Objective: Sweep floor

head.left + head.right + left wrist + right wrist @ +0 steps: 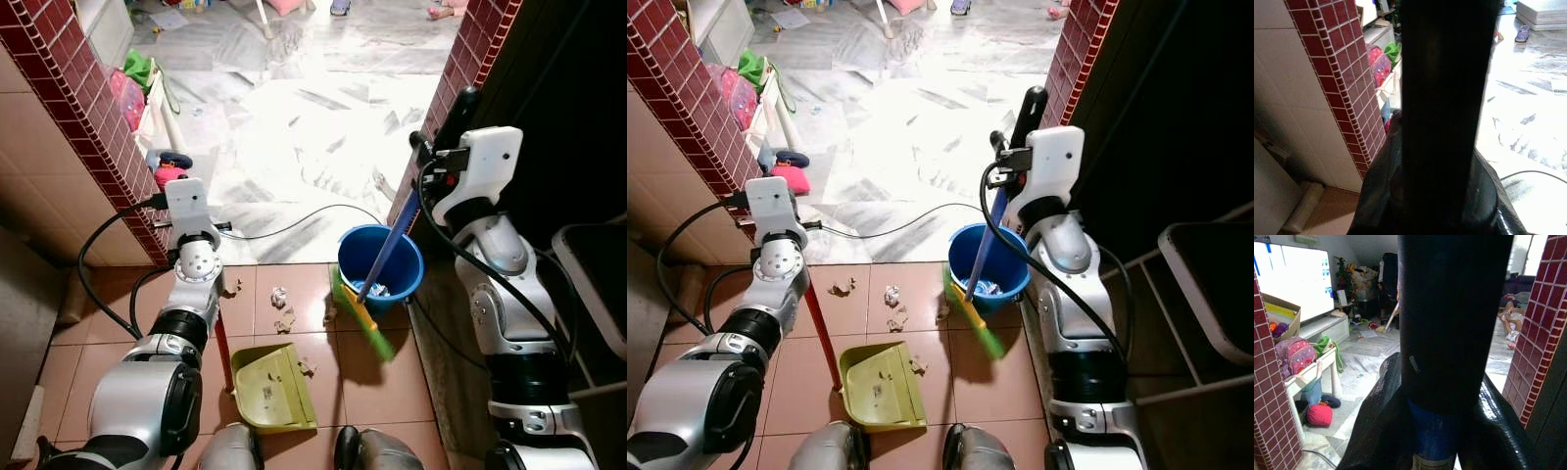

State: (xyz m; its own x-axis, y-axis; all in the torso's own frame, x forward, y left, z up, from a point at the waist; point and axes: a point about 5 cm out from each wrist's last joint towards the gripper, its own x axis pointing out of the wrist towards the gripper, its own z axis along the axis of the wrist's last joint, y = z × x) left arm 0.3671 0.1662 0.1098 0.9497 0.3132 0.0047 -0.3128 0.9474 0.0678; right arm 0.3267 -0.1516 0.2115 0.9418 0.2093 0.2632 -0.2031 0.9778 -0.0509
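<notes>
A yellow-green dustpan (pixel 269 387) stands on the brown tiles in front of my feet. Its red handle (pixel 224 357) rises to my left gripper (pixel 196 220), which is shut on it under the white wrist. My right gripper (pixel 443 132) is raised at the doorway, shut on the blue broom handle (pixel 392 245). The green broom head (pixel 358 318) rests on the tiles against a blue bucket (pixel 380 259). Several crumpled paper scraps (pixel 282 308) lie between the dustpan and the bucket. In the right wrist view the broom's black grip tops the blue handle (pixel 1432 445).
Red brick pillars (pixel 69 69) (pixel 480 49) frame a doorway onto a marble floor (pixel 294 127). A black cable (pixel 294 227) crosses the threshold. A low white bench with bags (pixel 147 93) and a red toy (pixel 168 174) sit at the left. A dark chair (pixel 598 284) stands on the right.
</notes>
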